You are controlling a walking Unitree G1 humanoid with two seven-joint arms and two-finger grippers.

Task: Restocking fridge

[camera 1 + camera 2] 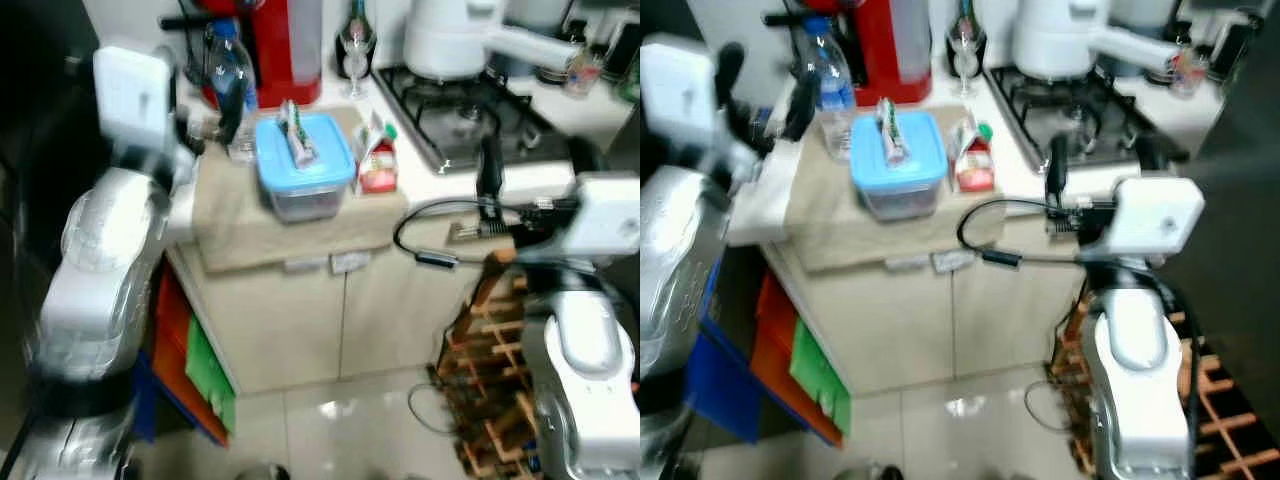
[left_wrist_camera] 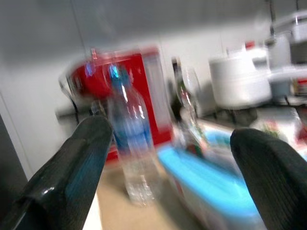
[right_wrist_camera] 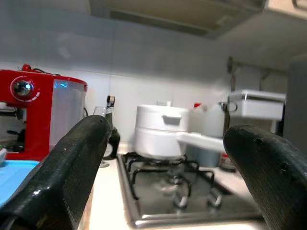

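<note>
Clear water bottle [image 1: 229, 75] with a blue cap and label sits upper left, label too blurry to read. Left gripper [image 2: 168, 167] hangs open right by it; right gripper [image 3: 168, 172] is open too, facing the stove [image 3: 177, 191].

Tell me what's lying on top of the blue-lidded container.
A small green-and-white packet lies on the lid of the blue-lidded container; its label is too blurred to read. The lid hides most of what is inside.
</note>
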